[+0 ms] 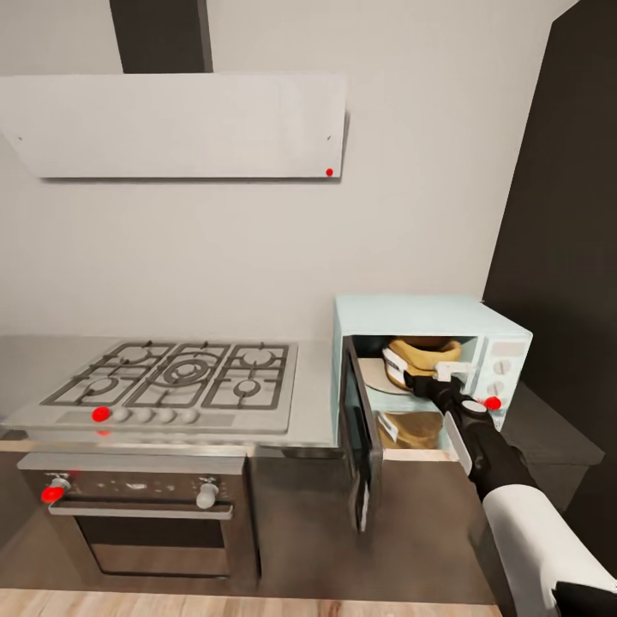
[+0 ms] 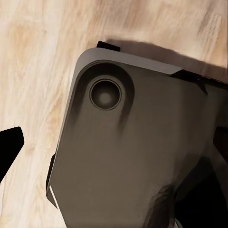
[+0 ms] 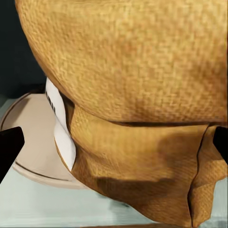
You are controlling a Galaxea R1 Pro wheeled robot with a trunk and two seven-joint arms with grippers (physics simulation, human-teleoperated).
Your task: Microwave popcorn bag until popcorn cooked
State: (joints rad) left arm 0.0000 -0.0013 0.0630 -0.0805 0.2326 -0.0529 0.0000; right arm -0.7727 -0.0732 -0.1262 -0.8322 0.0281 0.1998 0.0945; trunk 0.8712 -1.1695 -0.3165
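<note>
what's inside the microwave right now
The popcorn bag sits inside the open microwave, over the pale round turntable plate, with the right gripper at it. The bag's contents are hidden.

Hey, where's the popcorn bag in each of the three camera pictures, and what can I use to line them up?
Head view: the popcorn bag sits inside the open microwave, at right of centre, with the right hand at it.
Left wrist view: not in it; floor and the robot's base show there.
Right wrist view: the bag covers most of the frame.
Shared landmark: the pale turntable plate under the bag.
</note>
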